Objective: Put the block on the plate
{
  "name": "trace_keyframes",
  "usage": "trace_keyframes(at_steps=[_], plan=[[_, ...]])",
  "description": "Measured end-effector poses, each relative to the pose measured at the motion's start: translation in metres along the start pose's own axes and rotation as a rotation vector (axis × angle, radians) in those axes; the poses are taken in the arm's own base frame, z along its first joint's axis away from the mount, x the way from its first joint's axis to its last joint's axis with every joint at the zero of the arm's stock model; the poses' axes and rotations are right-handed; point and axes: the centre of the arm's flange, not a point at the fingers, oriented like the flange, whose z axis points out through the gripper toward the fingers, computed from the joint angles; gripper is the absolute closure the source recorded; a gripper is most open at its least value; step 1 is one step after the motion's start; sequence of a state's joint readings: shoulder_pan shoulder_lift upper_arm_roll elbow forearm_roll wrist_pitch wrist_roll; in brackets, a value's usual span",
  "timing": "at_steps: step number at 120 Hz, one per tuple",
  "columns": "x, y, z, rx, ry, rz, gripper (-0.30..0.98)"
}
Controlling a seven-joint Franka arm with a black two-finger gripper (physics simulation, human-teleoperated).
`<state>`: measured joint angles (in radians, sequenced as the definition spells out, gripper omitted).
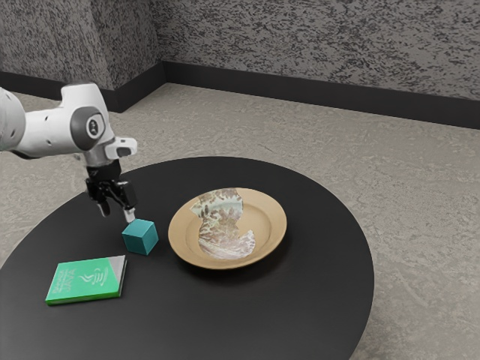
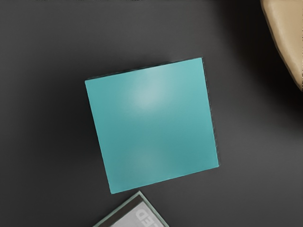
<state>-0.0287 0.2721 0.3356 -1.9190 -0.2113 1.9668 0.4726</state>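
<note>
Jaws apart, nr teal block [image 1: 140, 237]; it's on blk tbl [image 1: 184, 319], nr plate [image 1: 264, 229] & green book [image 1: 88, 280].

"What lies closest to the hand [image 1: 116, 213]?"

"The block [image 1: 142, 238], on the table [image 1: 315, 285], lower than the hand and just off it toward the exterior view's right."

"And the plate [image 1: 276, 229]?"

"On the table too, farther from the hand the same way, past the block."

"The book [image 1: 88, 280]?"

"Flat on the table, nearer the exterior camera than the hand, near the block but farther from the plate."
</note>
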Motion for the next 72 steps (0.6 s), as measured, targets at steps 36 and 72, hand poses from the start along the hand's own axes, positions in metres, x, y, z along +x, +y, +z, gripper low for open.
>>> trace_keyframes(at_steps=[36, 72], plan=[[0.016, 0.014, 0.025, 0.034, -0.017, 0.011, 0.0], [0.035, 0.019, 0.051, 0.051, -0.038, 0.003, 0.0]])
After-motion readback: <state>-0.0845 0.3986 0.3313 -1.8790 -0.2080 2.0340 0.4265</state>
